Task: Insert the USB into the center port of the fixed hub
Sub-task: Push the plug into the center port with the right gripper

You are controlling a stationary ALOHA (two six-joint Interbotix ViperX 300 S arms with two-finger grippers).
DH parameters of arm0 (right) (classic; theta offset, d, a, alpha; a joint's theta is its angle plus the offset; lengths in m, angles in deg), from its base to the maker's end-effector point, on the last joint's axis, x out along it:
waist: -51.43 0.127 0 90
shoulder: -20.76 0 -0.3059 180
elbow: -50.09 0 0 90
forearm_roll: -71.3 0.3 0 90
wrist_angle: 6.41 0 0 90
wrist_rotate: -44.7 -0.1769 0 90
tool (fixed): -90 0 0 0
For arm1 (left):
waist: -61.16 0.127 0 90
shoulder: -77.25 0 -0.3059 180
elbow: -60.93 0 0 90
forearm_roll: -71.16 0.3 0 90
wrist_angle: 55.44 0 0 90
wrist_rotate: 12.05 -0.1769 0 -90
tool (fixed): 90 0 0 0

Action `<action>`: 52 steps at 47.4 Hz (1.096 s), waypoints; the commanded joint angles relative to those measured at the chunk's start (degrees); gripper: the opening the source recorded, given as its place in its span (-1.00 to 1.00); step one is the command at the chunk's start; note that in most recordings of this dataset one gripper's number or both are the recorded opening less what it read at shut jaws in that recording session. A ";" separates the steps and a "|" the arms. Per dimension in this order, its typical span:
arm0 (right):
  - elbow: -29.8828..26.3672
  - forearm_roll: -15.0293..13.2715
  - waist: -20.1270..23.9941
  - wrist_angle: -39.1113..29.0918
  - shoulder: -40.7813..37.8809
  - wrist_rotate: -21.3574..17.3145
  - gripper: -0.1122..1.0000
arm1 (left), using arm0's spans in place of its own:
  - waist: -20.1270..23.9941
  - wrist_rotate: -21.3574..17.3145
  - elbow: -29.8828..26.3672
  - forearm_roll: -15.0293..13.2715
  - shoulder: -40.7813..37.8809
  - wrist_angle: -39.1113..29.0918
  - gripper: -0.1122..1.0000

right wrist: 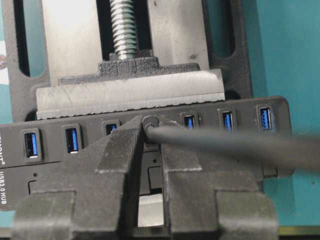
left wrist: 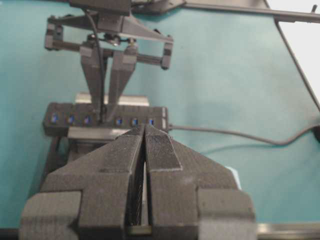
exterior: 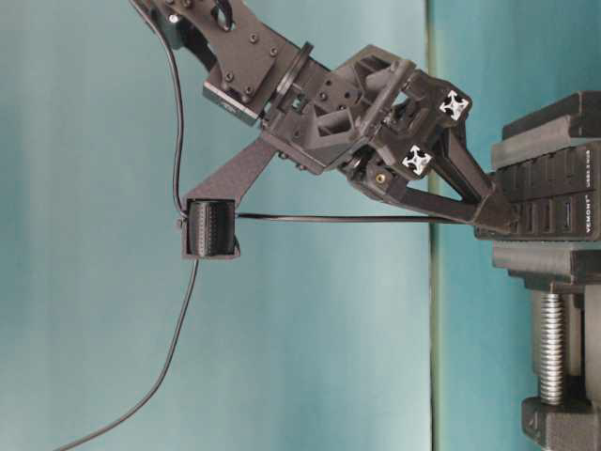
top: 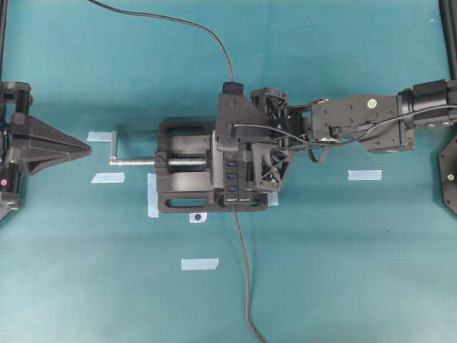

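Note:
The fixed hub [top: 233, 182] is a long black bar with blue slots, clamped in the vise; it also shows in the right wrist view [right wrist: 51, 142] and the left wrist view [left wrist: 130, 112]. My right gripper [right wrist: 150, 131] is shut on the USB [right wrist: 150, 122], a small black plug. The plug sits at the center port, with three blue slots on either side. The port itself is hidden and I cannot tell how deep the plug is. Its cable [right wrist: 240, 145] trails off right. The right gripper also shows in the overhead view [top: 232, 151] and the table-level view [exterior: 498, 218]. My left gripper [top: 87, 149] is shut and empty, far left of the vise.
The black vise [top: 182, 193] has a silver screw [top: 143, 162] pointing left. The hub's own cable [top: 243, 271] runs to the front edge. Tape strips [top: 364, 174] lie around the vise. A black cylinder [exterior: 208, 227] is held on a bracket under the right wrist.

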 commanded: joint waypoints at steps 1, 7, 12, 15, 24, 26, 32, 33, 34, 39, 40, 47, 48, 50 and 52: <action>-0.62 0.09 -0.62 -0.26 0.00 0.09 -0.58 | 0.00 0.00 -0.79 0.00 -0.26 0.35 -0.79; -0.62 0.09 -0.62 -0.26 0.00 0.09 -0.36 | 0.00 0.00 -0.79 0.09 -0.26 0.26 -0.79; -0.70 0.00 -0.53 -0.18 0.00 0.09 -0.02 | 0.09 0.00 -0.70 0.09 -0.18 0.35 -0.79; -0.70 0.09 -0.53 -0.18 0.00 0.09 0.23 | 0.09 0.00 -0.70 0.00 -0.09 0.35 -0.79; -0.79 0.00 -0.53 -0.79 0.00 0.09 0.47 | 0.09 0.00 -0.70 0.00 0.00 0.35 -0.79; -0.88 0.00 -0.53 -1.14 0.09 0.09 0.51 | 0.00 0.09 -0.70 0.00 0.00 0.35 -0.79; -1.05 0.00 -0.53 -1.85 0.53 0.09 0.52 | 0.09 0.00 -0.62 0.00 0.00 0.35 -0.79; -1.14 0.00 -0.53 -1.93 0.62 0.09 0.52 | 0.09 0.00 -0.70 0.00 0.00 0.35 -0.79; -1.14 0.00 -0.53 -2.11 0.79 0.09 0.52 | 0.09 0.00 -0.62 0.09 0.00 0.26 -0.79; -1.23 0.00 -0.53 -2.81 1.32 0.09 0.52 | 0.09 0.00 -0.62 0.00 0.00 0.35 -0.79; -1.23 0.00 -0.53 -2.90 1.49 0.09 0.52 | 0.09 0.00 -0.62 0.00 0.00 0.26 -0.79; -1.23 0.00 -0.53 -3.43 2.11 0.00 0.53 | 0.09 0.09 -0.62 0.00 0.00 0.35 -0.79; -1.23 -0.09 -0.53 -3.43 2.20 0.00 0.53 | 0.09 0.00 -0.62 0.00 0.09 0.35 -0.79; -1.23 -0.09 -0.53 -3.43 2.37 0.00 0.53 | 0.09 0.00 -0.62 0.09 0.00 0.35 -0.79; -1.23 0.00 -0.53 -3.43 2.46 0.00 0.53 | 0.09 0.09 -0.62 0.09 0.00 0.35 -0.79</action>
